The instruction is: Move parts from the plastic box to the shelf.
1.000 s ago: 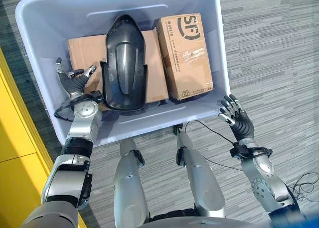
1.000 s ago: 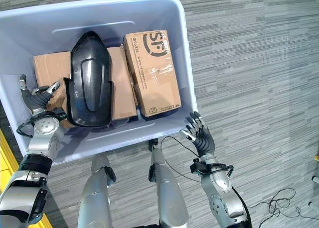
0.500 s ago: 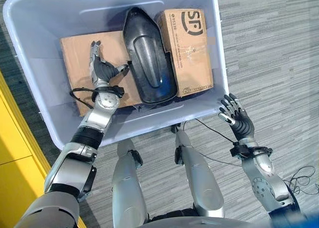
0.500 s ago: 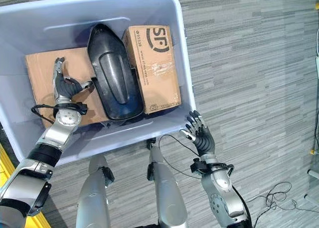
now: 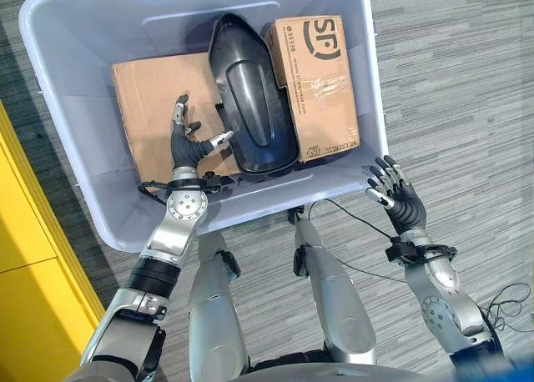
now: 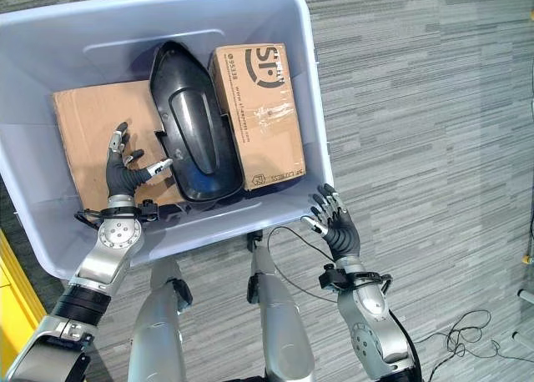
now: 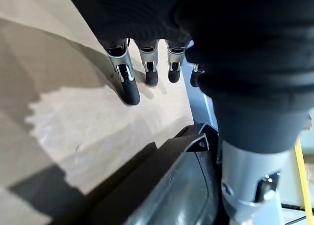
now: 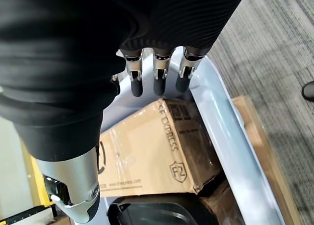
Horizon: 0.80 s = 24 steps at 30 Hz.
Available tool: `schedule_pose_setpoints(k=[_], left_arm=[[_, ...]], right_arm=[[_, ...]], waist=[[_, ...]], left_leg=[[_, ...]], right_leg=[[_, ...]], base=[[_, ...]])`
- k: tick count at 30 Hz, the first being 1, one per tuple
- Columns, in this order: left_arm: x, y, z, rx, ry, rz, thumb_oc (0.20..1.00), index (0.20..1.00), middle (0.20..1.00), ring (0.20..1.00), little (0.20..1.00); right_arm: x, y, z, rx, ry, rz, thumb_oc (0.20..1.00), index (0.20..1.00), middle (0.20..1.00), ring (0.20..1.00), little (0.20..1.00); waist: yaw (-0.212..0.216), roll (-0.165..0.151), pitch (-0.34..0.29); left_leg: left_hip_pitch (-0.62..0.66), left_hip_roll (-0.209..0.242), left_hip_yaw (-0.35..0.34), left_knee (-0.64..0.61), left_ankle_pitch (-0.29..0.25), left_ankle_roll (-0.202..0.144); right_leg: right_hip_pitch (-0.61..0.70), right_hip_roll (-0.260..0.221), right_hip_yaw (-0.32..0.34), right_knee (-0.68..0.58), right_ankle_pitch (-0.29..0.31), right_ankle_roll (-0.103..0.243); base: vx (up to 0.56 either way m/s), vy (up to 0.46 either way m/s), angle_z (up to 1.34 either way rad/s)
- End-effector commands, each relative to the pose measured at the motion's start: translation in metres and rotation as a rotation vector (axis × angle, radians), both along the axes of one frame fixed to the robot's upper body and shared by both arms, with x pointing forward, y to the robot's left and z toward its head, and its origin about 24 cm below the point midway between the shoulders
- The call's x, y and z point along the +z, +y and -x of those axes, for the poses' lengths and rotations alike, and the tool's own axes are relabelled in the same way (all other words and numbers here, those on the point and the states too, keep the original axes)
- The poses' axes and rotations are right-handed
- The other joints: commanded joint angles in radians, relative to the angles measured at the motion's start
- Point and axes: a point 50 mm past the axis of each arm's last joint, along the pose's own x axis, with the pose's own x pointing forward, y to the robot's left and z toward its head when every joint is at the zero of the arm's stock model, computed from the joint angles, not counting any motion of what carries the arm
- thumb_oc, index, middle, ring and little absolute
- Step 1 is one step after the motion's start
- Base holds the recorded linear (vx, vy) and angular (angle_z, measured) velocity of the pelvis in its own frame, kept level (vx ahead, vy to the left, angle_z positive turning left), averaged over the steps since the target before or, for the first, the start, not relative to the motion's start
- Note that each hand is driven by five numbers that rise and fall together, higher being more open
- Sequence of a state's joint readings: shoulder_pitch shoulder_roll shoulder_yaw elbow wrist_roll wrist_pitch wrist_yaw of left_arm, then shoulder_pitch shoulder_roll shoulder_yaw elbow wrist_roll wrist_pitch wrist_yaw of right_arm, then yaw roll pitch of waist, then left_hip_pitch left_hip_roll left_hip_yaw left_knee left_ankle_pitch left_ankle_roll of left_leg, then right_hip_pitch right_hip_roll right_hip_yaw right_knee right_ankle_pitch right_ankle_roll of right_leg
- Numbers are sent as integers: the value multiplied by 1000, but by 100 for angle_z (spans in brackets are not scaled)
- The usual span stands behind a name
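A black moulded plastic cover [image 5: 250,90] lies at upper centre in the pale plastic box [image 5: 75,190], between a flat cardboard sheet [image 5: 142,107] and a taped carton [image 5: 321,86]. The left hand [image 5: 190,145] spreads beside it; the right hand [image 5: 399,197], fingers loosely apart, hovers lower right outside the rim

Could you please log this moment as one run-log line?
left hand: open, beside black cover | right hand: open, outside plastic box | nothing held

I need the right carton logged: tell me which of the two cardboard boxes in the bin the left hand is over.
The flat plain cardboard box, left of the black part; the left hand spreads over it. The printed box lies right of the part.
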State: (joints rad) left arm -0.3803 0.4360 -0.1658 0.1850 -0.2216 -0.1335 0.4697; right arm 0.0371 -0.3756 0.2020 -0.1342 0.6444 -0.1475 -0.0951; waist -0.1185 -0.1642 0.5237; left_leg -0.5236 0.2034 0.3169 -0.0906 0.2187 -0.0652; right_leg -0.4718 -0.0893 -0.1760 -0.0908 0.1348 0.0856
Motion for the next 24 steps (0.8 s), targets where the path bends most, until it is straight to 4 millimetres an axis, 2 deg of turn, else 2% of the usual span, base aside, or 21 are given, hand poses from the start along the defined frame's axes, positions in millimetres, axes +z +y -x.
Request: schedule_pose_setpoints(k=[1, 6, 10, 13, 17, 19, 22, 23, 24], left_arm=[[-5, 3, 3, -36, 10, 68, 1000, 1000, 1000, 1000, 1000], [-11, -12, -4, -95, 48, 183, 1000, 1000, 1000, 1000, 1000], [-27, -25, -25, -51, 151, 406, 1000, 1000, 1000, 1000, 1000], [-29, -36, -37, -53, 188, 562, 1000, 1000, 1000, 1000, 1000], [-37, -48, -44, -39, 249, 688, 1000, 1000, 1000, 1000, 1000], [-41, -53, -49, -3, 297, 700, 1000, 1000, 1000, 1000, 1000], [-49, -57, -58, 59, 407, 512, 1000, 1000, 1000, 1000, 1000], [-56, -56, -58, 81, 442, 499, 1000, 1000, 1000, 1000, 1000], [-59, -57, -59, 91, 473, 464, 200, 200, 200, 200, 200]], right_arm=[[19, -21, 1, -72, -90, 25, 1000, 1000, 1000, 1000, 1000], [17, -18, 0, -67, -72, 23, 1000, 1000, 1000, 1000, 1000], [14, -11, 0, -64, -42, -1, 1000, 1000, 1000, 1000, 1000], [13, -7, 2, -59, -22, -11, 1000, 1000, 1000, 1000, 1000], [13, -4, 2, -52, -10, -22, 1000, 1000, 1000, 1000, 1000], [13, 0, 2, -29, -3, -27, 1000, 1000, 1000, 1000, 1000], [15, 1, 1, -13, -8, -13, 1000, 1000, 1000, 1000, 1000], [15, 1, 1, -9, -7, -10, 1000, 1000, 1000, 1000, 1000], [15, 1, 0, -6, -10, -6, 1000, 1000, 1000, 1000, 1000]], waist=[[-4, -14, -4], [-8, -19, -4], [-26, -34, -4], [-39, -38, -4], [-47, -40, -4], [-51, -44, -4], [-64, -57, -4], [-66, -59, -4], [-69, -62, -4]], left_leg=[[102, 79, -66, 3, -60, -95], [109, 80, -65, 3, -60, -94], [118, 86, -55, 3, -56, -96], [122, 88, -52, 3, -55, -96], [125, 85, -54, 3, -54, -96], [128, 84, -53, 3, -54, -97], [129, 86, -52, 3, -52, -97], [130, 87, -51, 3, -52, -97], [131, 87, -51, 3, -53, -97]], right_leg=[[60, -103, -5, 42, -18, 108], [65, -103, -4, 43, -18, 108], [63, -100, 2, 44, -13, 109], [62, -98, 6, 47, -14, 109], [63, -98, 8, 48, -16, 108], [61, -96, 11, 50, -17, 108], [60, -93, 15, 50, -16, 108], [60, -92, 16, 50, -16, 108], [59, -92, 17, 51, -16, 108]], base=[[0, 0, 0], [0, 0, 0], [0, 0, 0], [0, 0, 0], [0, 0, 0], [0, 0, 0], [0, 0, 0], [0, 0, 0], [0, 0, 0]])
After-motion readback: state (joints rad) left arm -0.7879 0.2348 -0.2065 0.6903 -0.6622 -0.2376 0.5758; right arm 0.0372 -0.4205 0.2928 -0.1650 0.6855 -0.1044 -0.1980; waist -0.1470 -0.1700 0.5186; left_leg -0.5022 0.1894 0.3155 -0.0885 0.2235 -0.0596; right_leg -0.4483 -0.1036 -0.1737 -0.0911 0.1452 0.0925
